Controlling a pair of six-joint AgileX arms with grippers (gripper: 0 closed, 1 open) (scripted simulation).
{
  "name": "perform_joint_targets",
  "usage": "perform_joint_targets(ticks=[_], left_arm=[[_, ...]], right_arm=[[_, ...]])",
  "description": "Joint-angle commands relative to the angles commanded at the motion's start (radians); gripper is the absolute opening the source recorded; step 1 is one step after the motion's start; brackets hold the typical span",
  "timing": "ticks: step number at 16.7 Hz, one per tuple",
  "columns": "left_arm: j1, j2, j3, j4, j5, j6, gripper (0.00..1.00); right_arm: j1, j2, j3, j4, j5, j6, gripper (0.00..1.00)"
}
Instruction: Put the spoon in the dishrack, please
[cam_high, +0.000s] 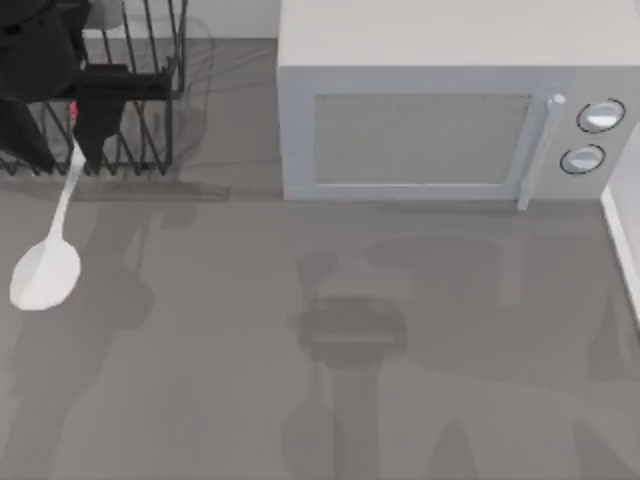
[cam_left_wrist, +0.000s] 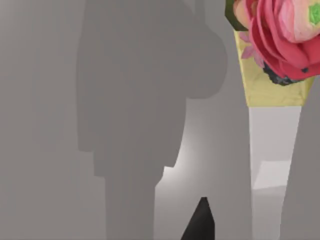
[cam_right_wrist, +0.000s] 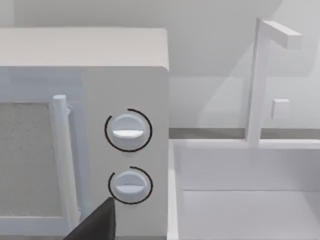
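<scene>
a plain grey table (cam_high: 300, 400) is seen from above, with two things set along its far edge.

a black wire dishrack of thin upright bars and slanted tines (cam_high: 150, 120) is placed at the far left of the table. a boxy pale grey microwave with a mesh door, a bar handle and two round dials (cam_high: 440, 110) is set to its right, apart from it, the dials at its right end. soft shadows are cast across the bare grey surface in front of both.
</scene>
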Motion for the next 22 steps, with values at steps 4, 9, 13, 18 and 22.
perform_joint_targets(ticks=[4, 9, 13, 18, 22], left_arm=[[0.008, -0.008, -0.01, 0.014, 0.002, 0.005, 0.0], [0.084, -0.174, -0.125, 0.214, 0.04, 0.043, 0.0], [0.188, -0.385, -0.298, 0.538, 0.089, 0.093, 0.0], [0.327, -0.689, -0.54, 1.0, 0.157, 0.164, 0.0], [0.414, -0.894, -0.682, 1.233, 0.201, 0.207, 0.0]], right_arm=[[0.0, 0.0, 0.0, 0.0, 0.0, 0.0, 1.0], [0.0, 0.0, 0.0, 0.0, 0.0, 0.0, 1.0], [0.0, 0.0, 0.0, 0.0, 0.0, 0.0, 1.0], [0.0, 0.0, 0.0, 0.0, 0.0, 0.0, 1.0], [0.0, 0.0, 0.0, 0.0, 0.0, 0.0, 1.0]])
